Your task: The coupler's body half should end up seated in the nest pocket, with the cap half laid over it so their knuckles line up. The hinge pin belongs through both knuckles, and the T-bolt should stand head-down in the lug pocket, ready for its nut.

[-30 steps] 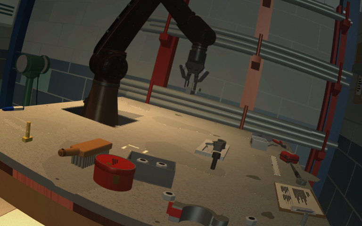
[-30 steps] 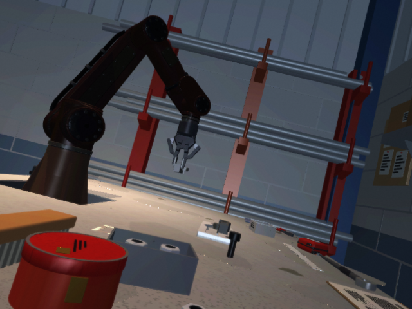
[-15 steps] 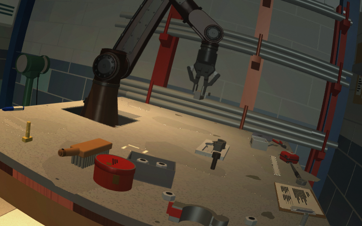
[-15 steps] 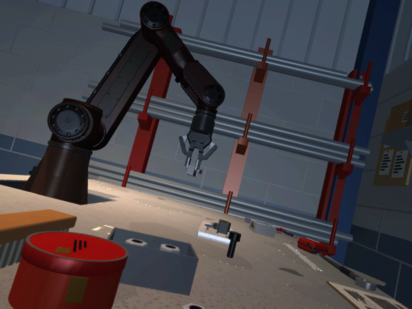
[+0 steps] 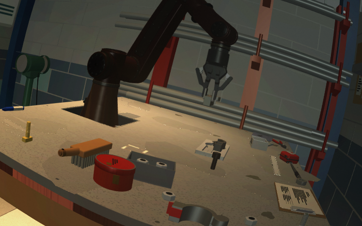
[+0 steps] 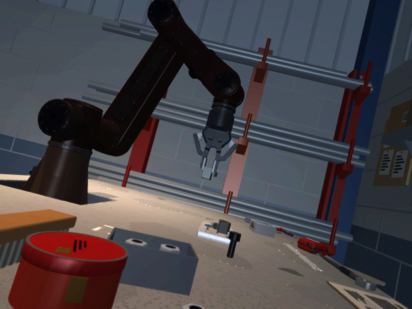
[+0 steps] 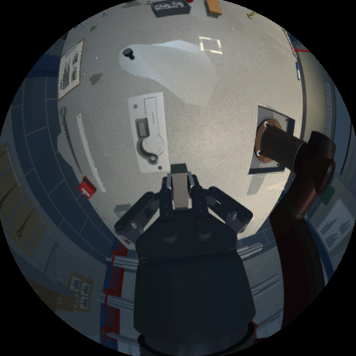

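Observation:
The coupler's body half (image 5: 218,144) (image 6: 222,226) (image 7: 142,127) sits on the pale nest plate (image 5: 212,149) (image 6: 213,231) (image 7: 149,132) in the middle of the bench. High above and just behind that plate, my gripper (image 5: 210,100) (image 6: 209,172) (image 7: 180,180) is closed on a small grey block, which I take to be the cap half (image 5: 208,101) (image 6: 207,173) (image 7: 179,190). A dark pin (image 5: 215,160) (image 6: 233,244) (image 7: 128,53) stands upright on the bench in front of the plate. A yellow T-bolt (image 5: 27,132) stands head-down far out at the bench's left edge.
A rack of grey pipes on red posts (image 5: 256,66) runs behind the bench. A grey tray holding nuts (image 5: 152,168), a red tin (image 5: 114,172) and a brush (image 5: 88,152) sit in front. A clipboard (image 5: 298,199), steel rule and red tool lie to the right.

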You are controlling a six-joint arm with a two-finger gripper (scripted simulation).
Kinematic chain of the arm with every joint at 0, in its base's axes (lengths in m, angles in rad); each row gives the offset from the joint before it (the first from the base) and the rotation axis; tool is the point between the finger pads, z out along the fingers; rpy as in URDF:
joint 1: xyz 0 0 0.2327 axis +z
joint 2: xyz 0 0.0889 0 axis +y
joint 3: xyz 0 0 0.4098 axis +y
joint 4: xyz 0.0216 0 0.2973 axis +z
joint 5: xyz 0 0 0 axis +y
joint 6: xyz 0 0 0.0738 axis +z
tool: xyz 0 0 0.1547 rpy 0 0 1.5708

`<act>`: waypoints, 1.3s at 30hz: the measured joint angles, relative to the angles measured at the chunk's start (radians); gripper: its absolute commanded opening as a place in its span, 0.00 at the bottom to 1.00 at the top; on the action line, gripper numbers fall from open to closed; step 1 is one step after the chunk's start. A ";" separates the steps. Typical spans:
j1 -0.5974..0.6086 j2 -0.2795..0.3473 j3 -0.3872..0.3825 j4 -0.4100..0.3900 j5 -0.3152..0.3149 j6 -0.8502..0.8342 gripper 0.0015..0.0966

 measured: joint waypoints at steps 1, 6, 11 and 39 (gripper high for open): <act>-0.019 0.007 -0.010 0.000 0.004 -0.019 0.07; -0.098 0.040 -0.064 0.000 0.024 -0.099 0.07; -0.157 0.073 -0.116 0.000 0.044 -0.157 0.07; -0.247 0.137 -0.224 0.000 0.088 -0.248 0.07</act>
